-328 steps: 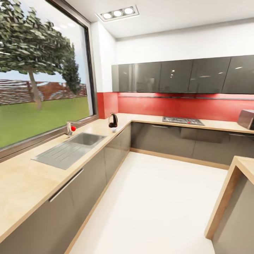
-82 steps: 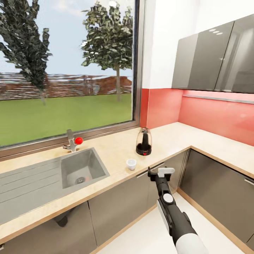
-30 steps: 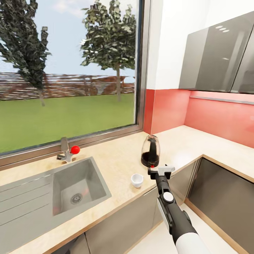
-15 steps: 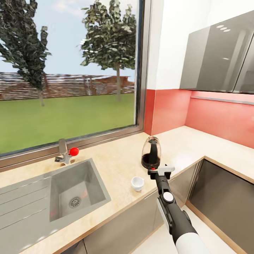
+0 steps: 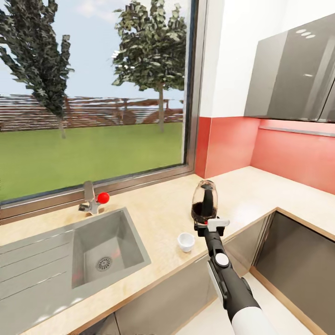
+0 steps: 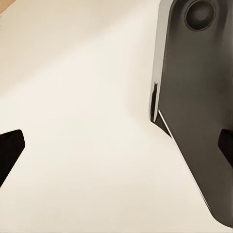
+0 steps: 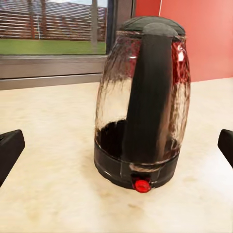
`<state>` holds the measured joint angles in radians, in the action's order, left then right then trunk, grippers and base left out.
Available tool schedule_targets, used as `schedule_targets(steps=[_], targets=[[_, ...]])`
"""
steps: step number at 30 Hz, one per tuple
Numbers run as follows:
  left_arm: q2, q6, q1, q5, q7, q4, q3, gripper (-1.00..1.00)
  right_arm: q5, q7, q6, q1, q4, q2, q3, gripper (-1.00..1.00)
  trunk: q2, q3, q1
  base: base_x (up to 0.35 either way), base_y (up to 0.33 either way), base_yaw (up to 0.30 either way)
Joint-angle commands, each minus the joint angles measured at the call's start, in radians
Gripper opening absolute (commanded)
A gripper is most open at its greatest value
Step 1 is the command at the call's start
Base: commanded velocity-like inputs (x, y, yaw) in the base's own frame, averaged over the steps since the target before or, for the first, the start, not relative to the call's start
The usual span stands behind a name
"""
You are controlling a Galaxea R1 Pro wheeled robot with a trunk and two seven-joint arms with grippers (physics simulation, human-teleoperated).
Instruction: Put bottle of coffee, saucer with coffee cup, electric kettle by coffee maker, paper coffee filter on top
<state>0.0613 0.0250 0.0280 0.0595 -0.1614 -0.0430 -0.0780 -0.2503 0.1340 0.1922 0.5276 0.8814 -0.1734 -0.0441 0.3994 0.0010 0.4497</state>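
Observation:
The electric kettle (image 5: 204, 201), clear glass with a black base, black handle and red switch, stands on the beige countertop (image 5: 158, 209) near the corner. My right gripper (image 5: 211, 225) hovers just in front of it at the counter's front edge. In the right wrist view the electric kettle (image 7: 143, 102) sits between the widely spread fingertips (image 7: 9, 148), handle and switch facing me; the right gripper (image 7: 116, 145) is open and not touching it. A small white coffee cup (image 5: 186, 242) stands left of that gripper. My left gripper (image 6: 116, 148) is open over a pale surface, holding nothing.
A steel sink (image 5: 107, 249) with a drainboard is set into the counter at the left, with a red-knobbed faucet (image 5: 93, 200) behind it under the window. Grey cabinet fronts (image 5: 293, 265) run below. A red backsplash (image 5: 288, 153) and wall cabinets (image 5: 293, 79) are at the right.
The head view has shifted as the robot moved in; the kettle and cup now appear slightly further right. My right gripper stands closer to the kettle's base than a second ago.

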Motion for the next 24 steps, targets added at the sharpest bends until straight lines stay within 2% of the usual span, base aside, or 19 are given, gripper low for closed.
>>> schedule_targets(steps=[1, 19, 24], targets=[[0.0, 0.003, 0.001, 0.006, -0.002, -0.003, -0.008, 1.0, -0.011, 0.003, 0.003, 0.0, -0.001, -0.001, -0.003, 1.0, 0.001, -0.001, 0.0, 0.0, 0.0, 0.043], [0.0, 0.003, 0.001, 0.003, -0.003, -0.003, -0.008, 1.0, -0.011, 0.002, 0.003, 0.0, -0.001, -0.001, -0.005, 1.0, 0.001, -0.001, 0.0, 0.032, -0.015, 0.005], [0.0, 0.002, 0.001, 0.003, -0.003, -0.003, -0.008, 1.0, -0.011, 0.002, 0.003, 0.0, -0.001, -0.001, -0.005, 1.0, 0.001, -0.001, 0.0, 0.147, -0.102, 0.0]])
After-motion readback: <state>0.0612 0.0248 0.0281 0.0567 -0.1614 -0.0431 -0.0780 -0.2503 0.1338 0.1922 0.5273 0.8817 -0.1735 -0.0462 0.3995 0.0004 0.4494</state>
